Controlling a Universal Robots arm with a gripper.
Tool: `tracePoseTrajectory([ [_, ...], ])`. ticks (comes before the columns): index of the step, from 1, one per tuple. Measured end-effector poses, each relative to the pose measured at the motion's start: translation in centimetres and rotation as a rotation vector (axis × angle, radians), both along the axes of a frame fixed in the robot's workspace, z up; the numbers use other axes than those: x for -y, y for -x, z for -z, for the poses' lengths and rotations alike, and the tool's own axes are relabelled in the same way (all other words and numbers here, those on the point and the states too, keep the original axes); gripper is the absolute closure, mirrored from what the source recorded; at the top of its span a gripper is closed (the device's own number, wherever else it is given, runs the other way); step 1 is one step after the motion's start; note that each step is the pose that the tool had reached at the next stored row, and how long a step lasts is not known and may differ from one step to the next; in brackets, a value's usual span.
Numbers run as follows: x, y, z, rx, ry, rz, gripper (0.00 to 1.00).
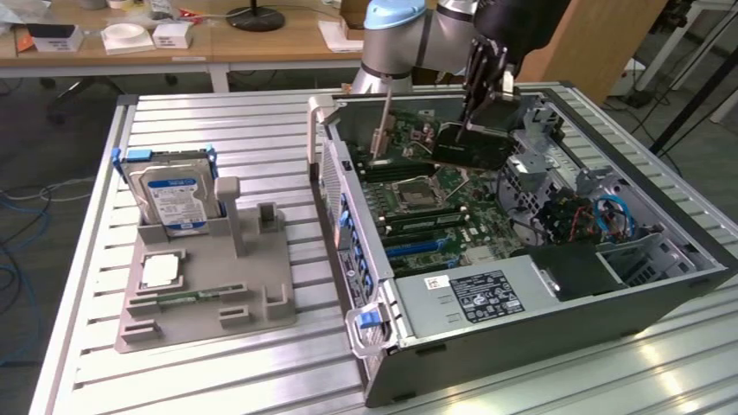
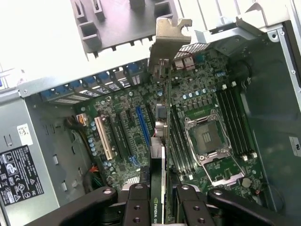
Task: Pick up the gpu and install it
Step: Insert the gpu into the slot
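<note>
While the arm (image 1: 398, 39) leans in from the far edge of the surface (image 1: 231, 130), its wrist tips down into the open computer case (image 1: 554, 346). The gripper (image 1: 461, 149) (image 2: 161, 197) hangs over the motherboard (image 1: 438, 207) (image 2: 127, 141), fingers (image 2: 136, 207) pressed in from both sides on the gpu (image 1: 403, 134) (image 2: 162, 160).

- Card held on edge and pinched at its near end. It runs straight out ahead of the gripper, with the silver bracket at the far end by the case's rear wall.
- Card's lower edge sits above the board's slots. Cannot tell whether it touches one.
- CPU socket (image 2: 207, 136) lies below, just to one side of the card.
- Hard drive (image 1: 173, 199) stands in a grey holder (image 1: 207, 294), well apart from the gripper and outside the case.
</note>
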State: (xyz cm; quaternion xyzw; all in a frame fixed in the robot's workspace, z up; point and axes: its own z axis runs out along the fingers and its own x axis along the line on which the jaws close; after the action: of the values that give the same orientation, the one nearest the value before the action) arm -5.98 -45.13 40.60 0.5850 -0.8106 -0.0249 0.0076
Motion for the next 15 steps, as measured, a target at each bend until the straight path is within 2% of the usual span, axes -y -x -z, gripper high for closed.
tracePoseTrajectory([
  [15,0.00,-0.43,0.07,0.0000,0.0000,-0.129,0.74],
])
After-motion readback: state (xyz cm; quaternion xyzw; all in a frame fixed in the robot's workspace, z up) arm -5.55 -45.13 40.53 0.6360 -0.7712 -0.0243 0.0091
